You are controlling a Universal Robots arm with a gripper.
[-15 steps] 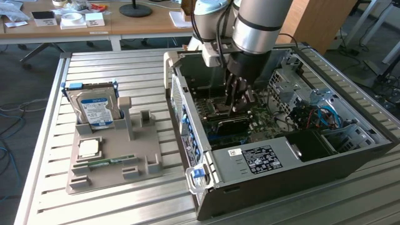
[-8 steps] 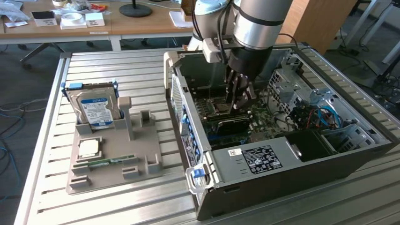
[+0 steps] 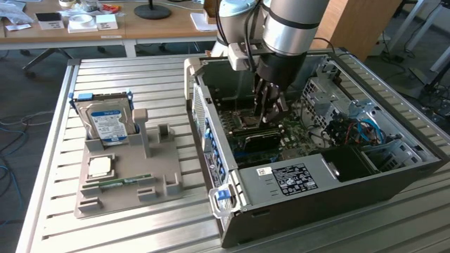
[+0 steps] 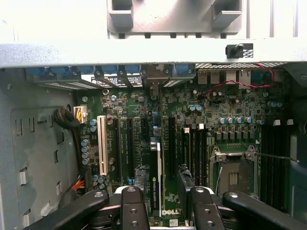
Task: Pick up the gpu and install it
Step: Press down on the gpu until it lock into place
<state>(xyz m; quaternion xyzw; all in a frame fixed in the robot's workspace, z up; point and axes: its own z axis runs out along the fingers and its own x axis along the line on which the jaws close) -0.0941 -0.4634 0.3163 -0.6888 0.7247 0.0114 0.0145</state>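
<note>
The case [image 3: 316,179] lies open on its side, right of centre in the exterior view, with the arm reaching down into it. The gpu [image 4: 156,177] stands on edge on the motherboard [image 4: 216,120], in line with a long black slot [image 4: 171,143]. The gripper [image 4: 165,199] straddles it with fingers part open, seemingly not clamping. Seating looks like the step in hand: it likely wants the card kept upright, the bracket end lined up with the case's rear wall, and even, straight pressure along the top edge, without rocking
</note>
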